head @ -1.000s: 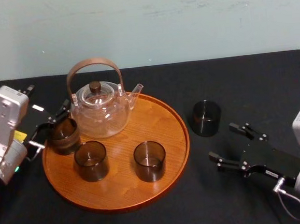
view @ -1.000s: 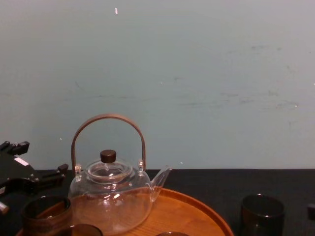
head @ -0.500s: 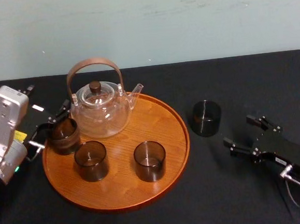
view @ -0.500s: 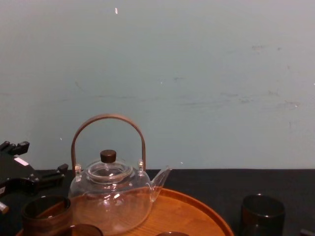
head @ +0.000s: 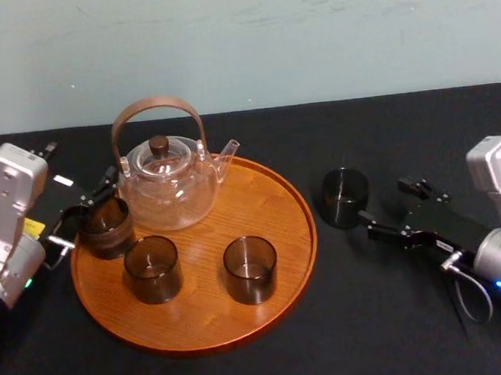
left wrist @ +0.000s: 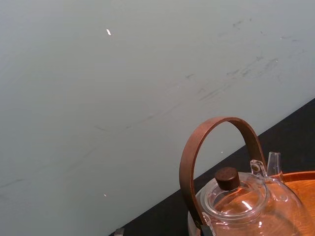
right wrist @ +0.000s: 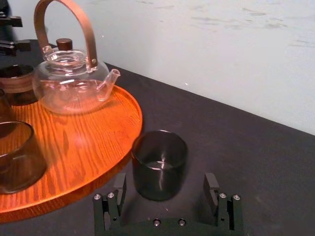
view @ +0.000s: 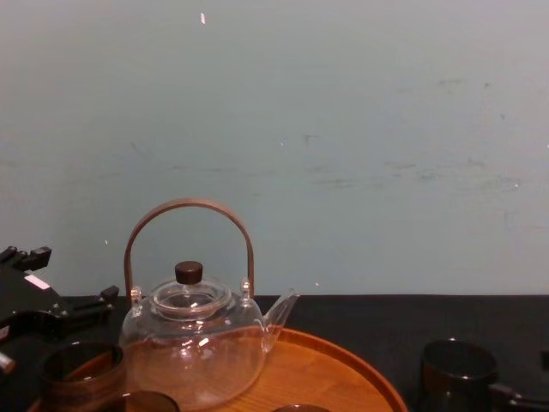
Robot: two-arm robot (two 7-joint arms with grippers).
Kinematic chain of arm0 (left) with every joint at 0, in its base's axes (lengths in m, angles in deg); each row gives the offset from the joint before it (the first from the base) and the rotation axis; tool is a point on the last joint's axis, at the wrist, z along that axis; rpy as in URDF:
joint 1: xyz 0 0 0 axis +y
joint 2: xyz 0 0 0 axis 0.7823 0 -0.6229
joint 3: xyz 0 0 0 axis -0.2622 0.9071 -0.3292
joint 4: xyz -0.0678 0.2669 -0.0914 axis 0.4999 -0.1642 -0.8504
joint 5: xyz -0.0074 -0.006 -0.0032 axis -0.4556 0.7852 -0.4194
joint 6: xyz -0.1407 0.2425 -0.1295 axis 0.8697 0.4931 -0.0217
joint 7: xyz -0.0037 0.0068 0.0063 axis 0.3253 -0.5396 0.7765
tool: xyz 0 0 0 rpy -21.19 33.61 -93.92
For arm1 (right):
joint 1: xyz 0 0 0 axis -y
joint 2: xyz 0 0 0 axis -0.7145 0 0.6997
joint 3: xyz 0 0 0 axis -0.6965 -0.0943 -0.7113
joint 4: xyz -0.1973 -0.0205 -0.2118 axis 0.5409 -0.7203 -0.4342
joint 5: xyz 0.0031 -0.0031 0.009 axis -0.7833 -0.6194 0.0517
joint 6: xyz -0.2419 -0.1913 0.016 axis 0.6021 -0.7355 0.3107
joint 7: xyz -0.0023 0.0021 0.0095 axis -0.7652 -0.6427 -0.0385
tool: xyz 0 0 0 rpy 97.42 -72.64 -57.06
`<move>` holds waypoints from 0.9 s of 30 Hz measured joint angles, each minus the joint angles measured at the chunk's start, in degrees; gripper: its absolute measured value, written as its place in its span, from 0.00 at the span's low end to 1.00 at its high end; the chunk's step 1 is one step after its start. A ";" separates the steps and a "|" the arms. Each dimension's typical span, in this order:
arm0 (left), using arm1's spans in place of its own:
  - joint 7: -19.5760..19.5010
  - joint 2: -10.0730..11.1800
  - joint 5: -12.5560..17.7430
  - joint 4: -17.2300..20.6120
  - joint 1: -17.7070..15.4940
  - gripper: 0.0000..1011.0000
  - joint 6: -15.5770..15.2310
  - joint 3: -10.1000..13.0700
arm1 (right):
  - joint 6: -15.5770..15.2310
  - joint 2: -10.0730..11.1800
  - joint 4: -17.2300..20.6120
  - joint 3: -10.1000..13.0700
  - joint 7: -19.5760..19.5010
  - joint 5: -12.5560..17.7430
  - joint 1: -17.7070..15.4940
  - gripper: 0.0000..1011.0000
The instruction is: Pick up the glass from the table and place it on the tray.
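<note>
Now: table (head: 402,132), black cloth, bare on my side. Wooden tray (head: 268,190) at centre, with the glass teapot (head: 168,183) at its 11 o'clock, three tumblers (head: 250,268) from 9 round to 6, and bare wood at 3. The glass (head: 344,197) stands upright on the cloth just off the tray's 3 o'clock rim. My right gripper (head: 387,205) sits at the glass's 4 o'clock, jaws spread wide, glass at their mouth, no contact visible. Left gripper (head: 83,214) is parked at the tray's 9 o'clock.

Judgement: light, rigid, slick, breakable. Take it mid-wall, across the diameter, with a gentle squeeze. Lift over the low rim, keeping clear of the teapot spout (head: 228,148).
</note>
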 joint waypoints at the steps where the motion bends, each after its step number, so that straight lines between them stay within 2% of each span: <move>1: 0.00 0.00 0.00 0.00 0.00 0.99 0.00 0.00 | -0.14 -0.28 -0.38 -0.46 0.14 -0.36 0.62 0.99; 12: 0.00 0.00 0.00 0.00 0.00 0.99 0.00 0.00 | -0.86 -2.07 -3.34 -3.14 0.59 -2.77 4.47 0.99; 27: 0.00 0.00 0.00 0.00 0.00 0.99 0.00 0.00 | -2.35 -3.81 -6.51 -4.46 0.76 -3.96 8.21 0.99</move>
